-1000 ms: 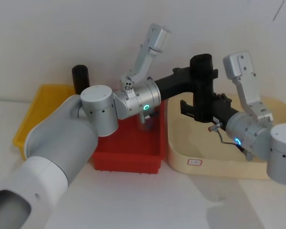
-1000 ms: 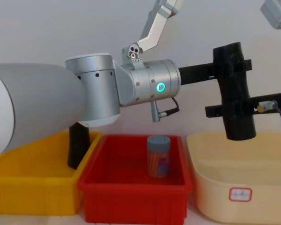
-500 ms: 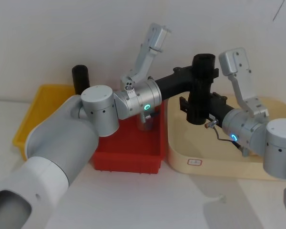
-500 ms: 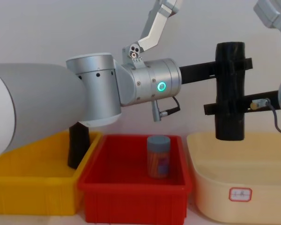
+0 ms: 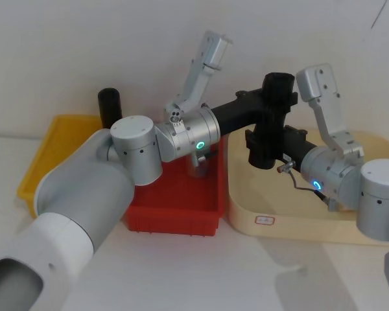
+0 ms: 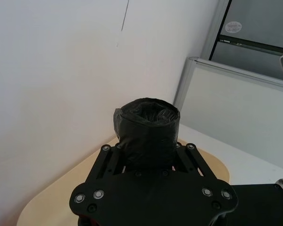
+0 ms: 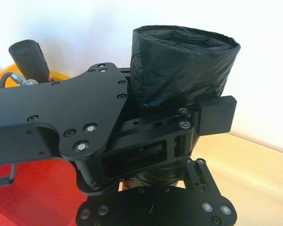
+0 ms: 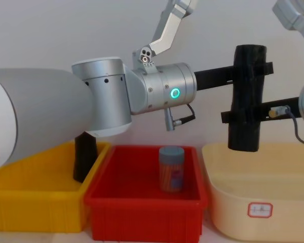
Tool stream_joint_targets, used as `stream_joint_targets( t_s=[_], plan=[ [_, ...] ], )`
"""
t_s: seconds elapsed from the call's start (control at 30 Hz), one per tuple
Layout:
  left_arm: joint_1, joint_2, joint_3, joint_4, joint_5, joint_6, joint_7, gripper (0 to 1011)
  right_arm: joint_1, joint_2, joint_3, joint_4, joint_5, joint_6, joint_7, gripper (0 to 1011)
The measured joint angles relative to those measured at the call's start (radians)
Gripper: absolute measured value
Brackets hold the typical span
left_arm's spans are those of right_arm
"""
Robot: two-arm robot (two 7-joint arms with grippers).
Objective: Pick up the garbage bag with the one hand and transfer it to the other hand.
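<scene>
You've got the garbage bag (image 8: 245, 96) upright above the cream tub (image 8: 258, 202): left gripper (image 8: 243, 73) clamps top, right gripper (image 8: 240, 115) clamps lower, so release left.

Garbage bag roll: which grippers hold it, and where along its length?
The left gripper clamps the garbage bag roll near its top; the right gripper clamps its lower part.

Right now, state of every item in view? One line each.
garbage bag: held in the air above the cream tub, slightly tilted, both claws on it.
left claw: shut on the bag's upper part.
right claw: shut on the bag's lower part.
second black roll: upright in the yellow bin.
jar: upright in the red bin, lid on.
cream tub: nothing visible inside.
</scene>
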Motion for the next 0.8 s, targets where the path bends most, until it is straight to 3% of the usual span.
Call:
stream_joint_targets(
  t_s=[0.23,0.5,0.8],
  plan=[
    [0.000,-0.001,0.000,0.000,0.000,0.000,0.000,401,0.002,-0.001,-0.001,0.002,0.001,0.000,0.002,560],
    [0.000,-0.001,0.000,0.000,0.000,0.000,-0.001,642,0.002,-0.001,0.001,0.003,0.003,-0.001,0.000,560],
    [0.000,0.000,0.000,0.000,0.000,0.000,-0.001,904,0.001,-0.002,0.045,0.011,0.008,-0.007,-0.032,557]
  ],
)
